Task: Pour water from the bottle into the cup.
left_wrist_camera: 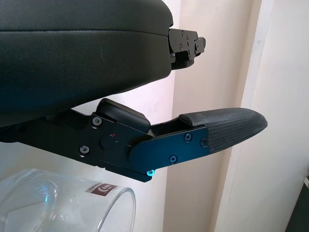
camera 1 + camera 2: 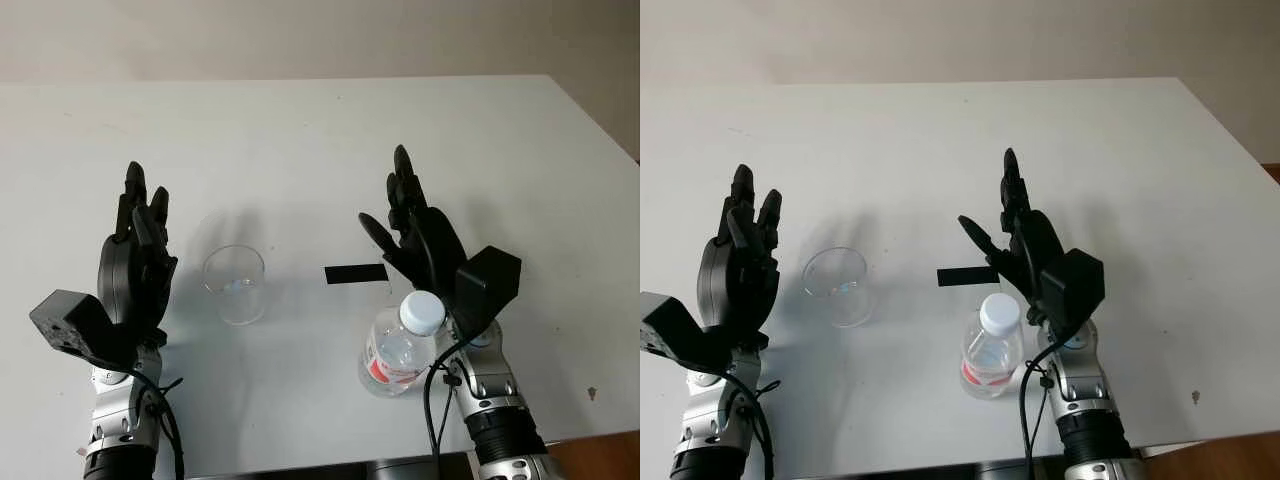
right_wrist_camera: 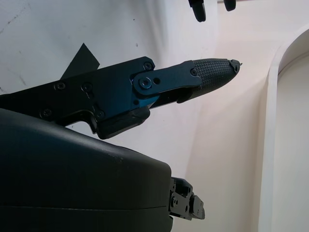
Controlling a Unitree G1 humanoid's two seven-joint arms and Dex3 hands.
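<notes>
Bottle [image 2: 400,350] upright, capped, near table [image 2: 300,140] front edge | right hand [image 2: 415,225] open, raised just beyond it, nearer arm | cup [image 2: 235,284] well apart leftward, beside open left hand [image 2: 135,255] | judged: grasp not begun.

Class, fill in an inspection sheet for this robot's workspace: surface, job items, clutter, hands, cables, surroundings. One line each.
Surface: white table, bare across the far half.
Job's things: clear plastic cup, upright and looking empty; clear plastic water bottle with white cap and red label, upright, cap on, near the front edge.
Clutter: black rectangular tape strip, flat between cup and bottle.
Hands: left hand open, raised beside the cup; right hand open, raised just behind the bottle.
Cables: black cable looped at the right wrist.
Surroundings: beige wall behind the table.
</notes>
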